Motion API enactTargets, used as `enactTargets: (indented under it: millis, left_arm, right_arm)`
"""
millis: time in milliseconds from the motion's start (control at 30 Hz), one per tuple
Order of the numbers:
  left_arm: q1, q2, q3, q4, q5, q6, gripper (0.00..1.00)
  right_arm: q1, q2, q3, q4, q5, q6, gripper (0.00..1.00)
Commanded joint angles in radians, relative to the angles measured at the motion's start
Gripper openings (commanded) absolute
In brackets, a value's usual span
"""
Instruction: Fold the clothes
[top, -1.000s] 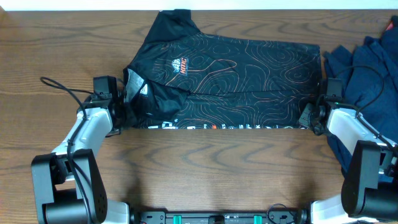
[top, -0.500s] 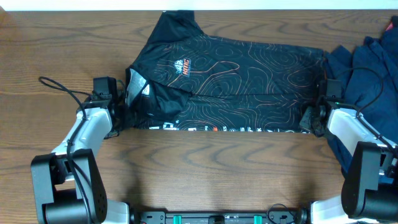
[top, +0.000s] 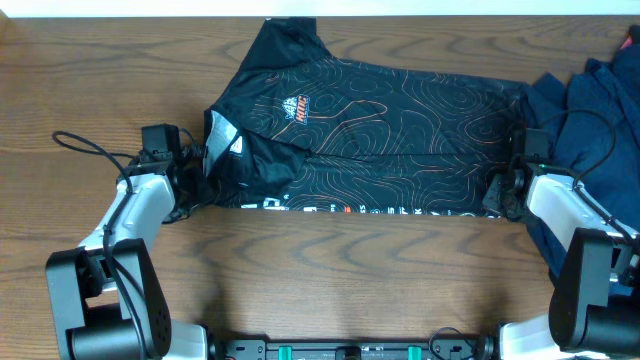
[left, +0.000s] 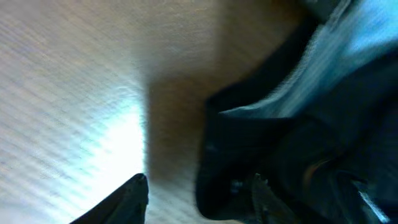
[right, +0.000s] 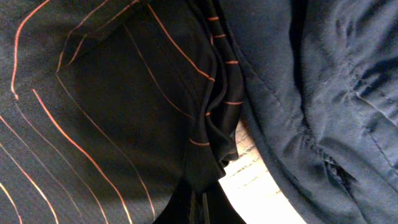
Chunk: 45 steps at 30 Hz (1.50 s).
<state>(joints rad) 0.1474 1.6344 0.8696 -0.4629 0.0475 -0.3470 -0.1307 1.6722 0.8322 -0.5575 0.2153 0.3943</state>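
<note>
We find the jersey (top: 400, 120) to be thin, smooth cloth, matt with a faint sheen, its orange lines printed flat. The navy garments (top: 600, 100) are a heavier matt cloth, creased, with stitched seams. The table (top: 350, 270) is brown grained wood, lightly glossy under glare. The left arm's shell (top: 135, 205) and the right arm's shell (top: 560, 203) look like smooth white plastic.

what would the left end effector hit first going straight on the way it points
Likely the black jersey, its edge lying just ahead of the left end effector; depth is blurry.
</note>
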Motion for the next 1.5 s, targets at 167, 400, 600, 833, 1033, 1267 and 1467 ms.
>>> enactTargets:
  millis: [167,400,600,833,1033,1267,1467]
  left_arm:
    - [0.002,0.013,-0.009,0.003,0.055,0.012,0.57]
    - [0.002,0.013,-0.066,0.067,0.076,0.012,0.35]
    - [0.002,0.013,-0.076,0.118,0.063,0.012,0.06]
    - [0.05,-0.04,-0.073,-0.046,-0.135,-0.103,0.06]
    - [0.103,-0.129,-0.073,-0.319,-0.135,-0.225,0.06]
    - [0.104,-0.233,-0.073,-0.448,-0.138,-0.246,0.06]
    - [0.104,-0.308,-0.072,-0.436,-0.137,-0.24,0.23]
  right_arm:
    - [-0.008,0.029,-0.034,-0.022,0.005,0.002,0.01]
    - [-0.008,0.029,-0.035,-0.022,0.005,0.002,0.01]
    - [-0.008,0.029,-0.035,-0.026,0.005,0.002,0.01]
    - [-0.009,0.029,-0.034,-0.062,0.012,0.002,0.01]
    - [-0.009,0.029,-0.035,-0.145,0.045,0.011,0.01]
    - [-0.008,0.028,-0.034,-0.258,0.043,0.108,0.01]
    - [-0.008,-0.005,0.003,-0.26,0.043,0.094,0.02]
